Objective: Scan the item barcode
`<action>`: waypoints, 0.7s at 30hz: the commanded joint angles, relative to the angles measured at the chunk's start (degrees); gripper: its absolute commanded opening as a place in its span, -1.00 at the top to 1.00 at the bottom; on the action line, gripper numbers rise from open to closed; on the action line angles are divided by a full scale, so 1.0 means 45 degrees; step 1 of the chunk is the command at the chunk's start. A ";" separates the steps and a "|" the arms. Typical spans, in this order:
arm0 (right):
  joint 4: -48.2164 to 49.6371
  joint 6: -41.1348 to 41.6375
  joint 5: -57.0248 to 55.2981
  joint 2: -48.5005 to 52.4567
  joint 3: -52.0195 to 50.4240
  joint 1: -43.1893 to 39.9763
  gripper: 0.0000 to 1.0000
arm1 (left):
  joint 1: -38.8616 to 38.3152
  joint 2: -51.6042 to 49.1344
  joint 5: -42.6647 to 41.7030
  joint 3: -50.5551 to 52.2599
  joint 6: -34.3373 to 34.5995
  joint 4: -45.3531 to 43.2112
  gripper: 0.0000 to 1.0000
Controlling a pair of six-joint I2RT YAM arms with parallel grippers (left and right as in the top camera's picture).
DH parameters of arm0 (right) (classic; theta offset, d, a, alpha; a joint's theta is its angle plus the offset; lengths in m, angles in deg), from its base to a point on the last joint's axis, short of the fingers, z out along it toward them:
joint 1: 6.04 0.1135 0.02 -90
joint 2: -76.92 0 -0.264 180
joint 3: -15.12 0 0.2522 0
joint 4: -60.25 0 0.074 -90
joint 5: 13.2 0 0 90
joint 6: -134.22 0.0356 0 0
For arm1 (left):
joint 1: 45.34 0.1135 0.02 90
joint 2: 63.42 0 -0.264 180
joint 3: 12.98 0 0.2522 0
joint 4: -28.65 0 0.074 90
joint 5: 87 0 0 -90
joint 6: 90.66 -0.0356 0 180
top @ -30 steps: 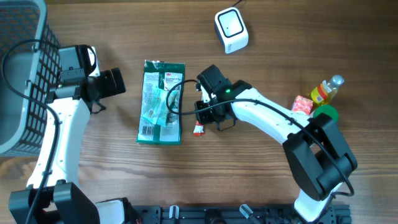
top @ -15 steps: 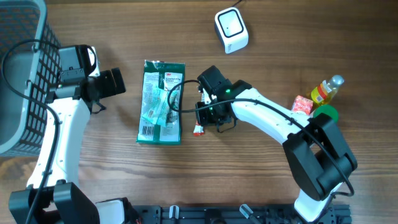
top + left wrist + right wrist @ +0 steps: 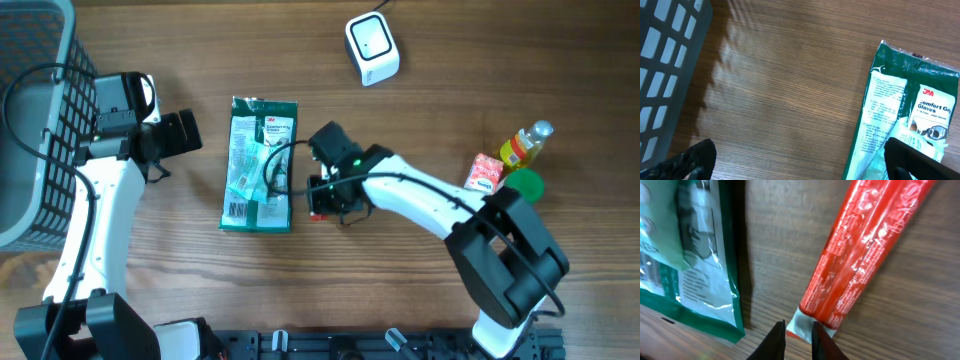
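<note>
On table (image 3: 780,230), glossy red packet (image 3: 860,255)

Bare table (image 3: 300,60) between pack (image 3: 258,165) and scanner (image 3: 372,48) — room to pass. Basket (image 3: 30,120) walls the left; bottle (image 3: 525,145) and carton (image 3: 485,172) crowd the right. 1 narrow gap — pack to stick (image 3: 860,265).

One green plastic glove packet (image 3: 258,165), one red stick sachet (image 3: 860,255), one white cube scanner (image 3: 372,48), one grey mesh basket (image 3: 40,40), one yellow bottle (image 3: 525,146) and one small red carton (image 3: 484,172) are counted.
</note>
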 commanded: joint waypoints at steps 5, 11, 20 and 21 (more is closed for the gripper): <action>0.0034 0.0107 -0.1870 -0.0291 -0.0175 0.0083 0.57 | 0.0049 -0.0049 0.0121 -0.0058 -0.0189 -0.0029 -1.00; -0.0835 -0.1394 -0.1889 -0.0291 0.0267 -0.0568 0.53 | 0.0049 -0.0049 0.0121 -0.0058 -0.0189 -0.0029 -1.00; -0.1540 -0.3589 -0.1530 -0.0291 0.1107 -0.1399 0.44 | 0.0049 -0.0049 0.0121 -0.0058 -0.0189 -0.0029 -1.00; -0.1549 -0.3968 -0.1195 -0.0291 0.1166 -0.1399 0.43 | 0.0049 -0.0049 0.0121 -0.0058 -0.0189 -0.0029 -1.00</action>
